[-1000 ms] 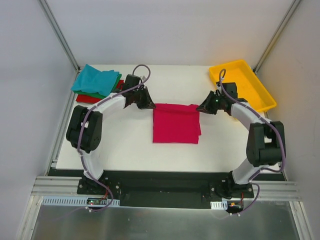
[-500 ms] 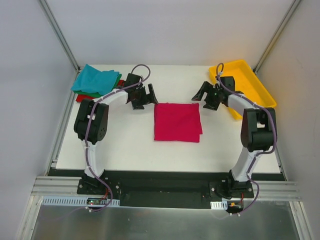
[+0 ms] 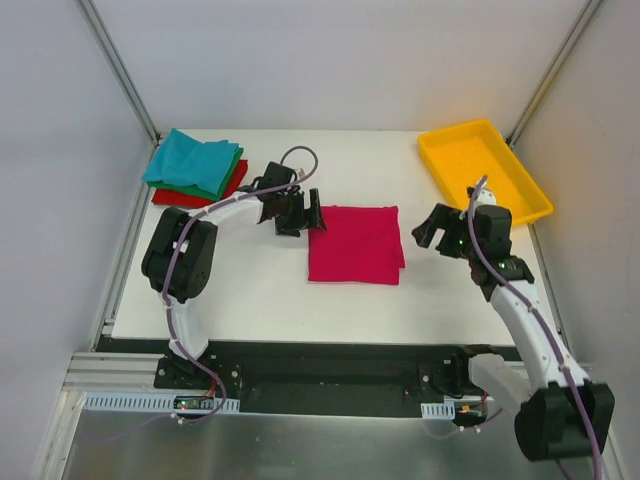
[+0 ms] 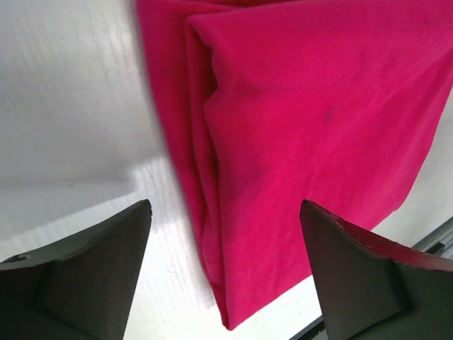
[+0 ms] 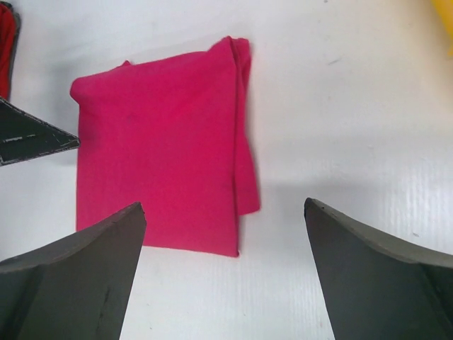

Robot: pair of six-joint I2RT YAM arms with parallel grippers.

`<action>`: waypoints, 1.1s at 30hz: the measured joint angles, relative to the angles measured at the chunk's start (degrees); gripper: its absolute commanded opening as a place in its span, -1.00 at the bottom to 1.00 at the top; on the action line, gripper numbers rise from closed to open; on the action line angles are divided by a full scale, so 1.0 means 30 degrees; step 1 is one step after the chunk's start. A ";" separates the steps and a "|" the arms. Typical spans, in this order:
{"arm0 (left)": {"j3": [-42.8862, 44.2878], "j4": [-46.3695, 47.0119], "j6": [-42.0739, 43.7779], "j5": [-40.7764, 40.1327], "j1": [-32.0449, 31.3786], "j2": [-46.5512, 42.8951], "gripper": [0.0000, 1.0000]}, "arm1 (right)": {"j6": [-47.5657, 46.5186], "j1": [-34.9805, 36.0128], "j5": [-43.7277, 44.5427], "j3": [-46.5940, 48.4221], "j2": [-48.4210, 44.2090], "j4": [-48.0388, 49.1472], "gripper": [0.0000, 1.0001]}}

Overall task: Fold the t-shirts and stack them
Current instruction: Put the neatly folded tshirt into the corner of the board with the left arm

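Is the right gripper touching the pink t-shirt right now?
Apart. The top view shows a strip of bare table between the right gripper and the pink t-shirt's right edge; its jaws stand open.

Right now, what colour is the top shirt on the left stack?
Teal. The top shirt shows best in top external view.

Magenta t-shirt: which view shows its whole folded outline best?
The right wrist view: the whole folded magenta t-shirt sits in frame, close up. Top external shows it whole but small; left wrist shows only one layered edge, cropped.
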 measured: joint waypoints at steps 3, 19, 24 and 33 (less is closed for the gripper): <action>0.0007 0.0015 -0.0080 -0.0109 -0.0459 0.0474 0.44 | -0.0335 0.0000 0.1049 -0.1246 -0.2652 -0.0765 0.92; 0.2965 -0.3279 -0.1501 -0.6659 -0.3745 0.2696 -0.84 | -0.1552 -0.0007 0.2871 -0.3679 -0.8102 -0.3497 0.92; 0.4867 -0.4794 -0.1632 -0.8189 -0.4240 0.3679 -1.00 | -0.1625 -0.0007 0.2754 -0.3781 -0.8313 -0.3825 0.92; 0.5836 -0.6499 0.1282 -1.4994 -0.4430 0.4044 -1.00 | -0.1749 -0.0007 0.2849 -0.3789 -0.8735 -0.3840 0.92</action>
